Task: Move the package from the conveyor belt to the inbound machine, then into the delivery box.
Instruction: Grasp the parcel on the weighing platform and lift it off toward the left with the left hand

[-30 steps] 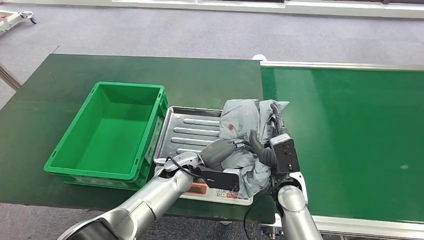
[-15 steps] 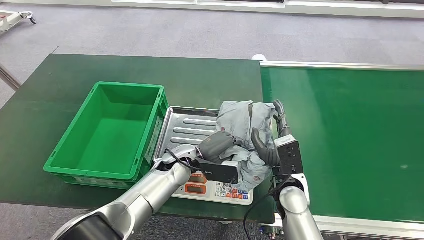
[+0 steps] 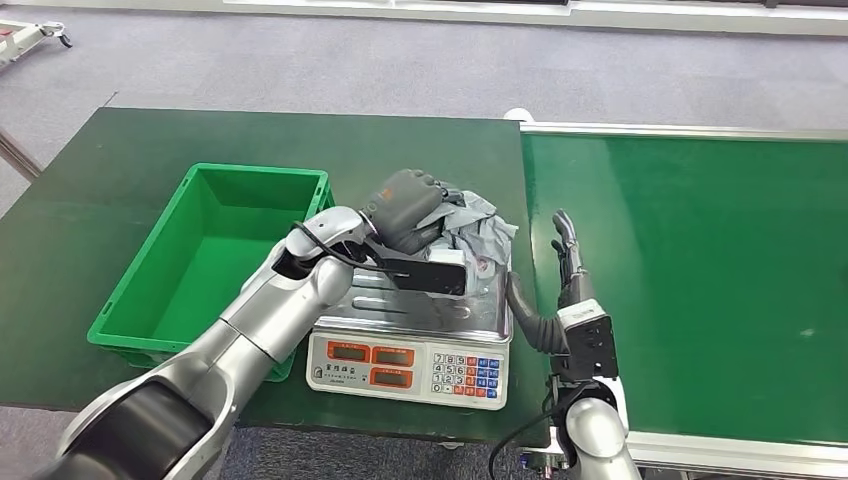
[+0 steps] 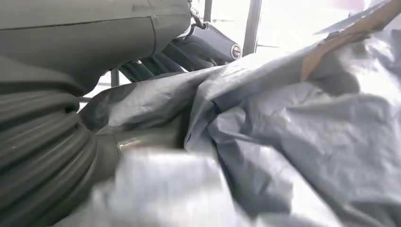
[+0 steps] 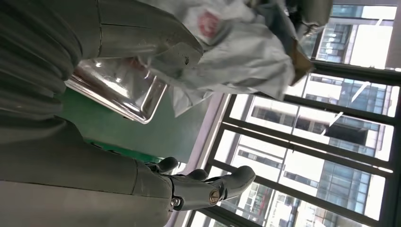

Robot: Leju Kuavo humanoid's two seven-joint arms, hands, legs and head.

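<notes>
Check the left hand [image 3: 405,208] first: its fingers are wrapped over the grey package [image 3: 470,228], a crumpled plastic mailer, and it grips the bag from above. The package hangs over the far end of the scale [image 3: 415,345], above the steel tray [image 3: 440,305]; you cannot tell from the head view whether the lower folds touch the tray. In the left wrist view the wrinkled grey bag [image 4: 293,132] lies directly against the hand's dark fingers [image 4: 156,61].

Next, note the right hand [image 3: 560,290]. It holds nothing. Its fingers are extended and spread, pointing away from the robot, and it stands just beside the right edge of the scale, over the seam between the table [image 3: 120,200] and the conveyor belt [image 3: 700,270]. It is apart from the package. In the right wrist view the package [image 5: 227,42] with a red mark sits above the corner of the tray [image 5: 118,94], with the fingers [image 5: 208,187] well clear of both.

The green box [image 3: 215,260] stands on the table, touching or just beside the left side of the scale, with its opening facing up. The package is near the box's right rim but not above it.
</notes>
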